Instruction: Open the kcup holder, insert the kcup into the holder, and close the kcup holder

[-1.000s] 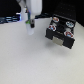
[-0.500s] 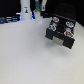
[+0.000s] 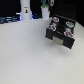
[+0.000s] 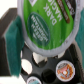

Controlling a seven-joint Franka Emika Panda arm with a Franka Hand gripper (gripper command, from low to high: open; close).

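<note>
Over open kcup holder point(image 4: 50, 67): gripper point(image 4: 47, 22) clamps kcup point(image 4: 47, 20), teal fingers point(image 4: 12, 42) on its sides. Insert step in hand. Next: align with empty slot point(image 4: 46, 76), probably centre one, lower, release.

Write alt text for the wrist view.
A green-topped kcup labelled "Dark Magic" fills the frame, held in the pincer close above the open black kcup holder. Below it are round slots, some holding colourful pods and at least one looking empty.
</note>
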